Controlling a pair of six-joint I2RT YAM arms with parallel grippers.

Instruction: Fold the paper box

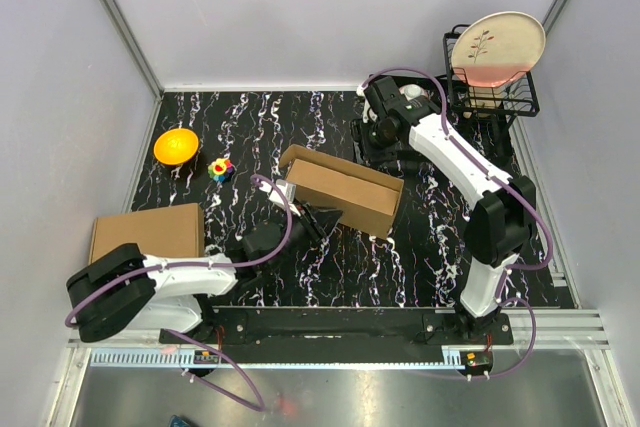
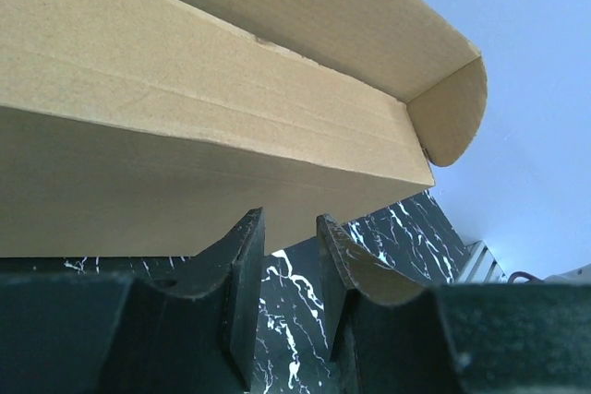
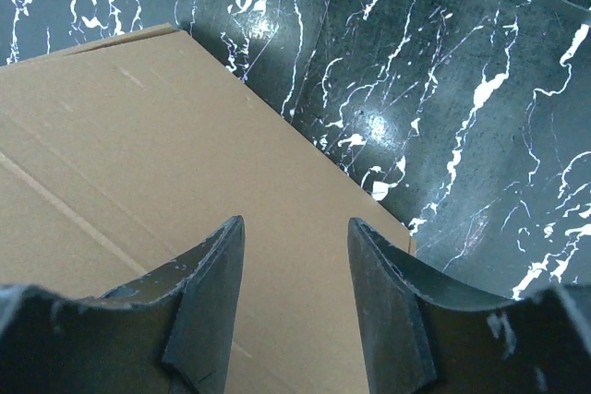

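Paper box (image 1: pixel 345 187): mid table (image 1: pixel 430 247), long walls upright, top closed, far-edge flap up (rounded tab at one end) | L fingers (image 2: pixel 235 265): narrow gap, nothing between, tips just beside box's near wall, contact unclear | R fingers (image 3: pixel 212 274): apart, empty, over box cardboard | Second carton (image 1: pixel 145 231): near-left, well apart | Orange bowl (image 1: pixel 176 145): far-left.

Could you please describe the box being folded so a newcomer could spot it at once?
On the black marbled table, look at the middle. The paper box there stands with one flap raised along the far edge of its closed top, unlike the flat-topped carton at the left edge.
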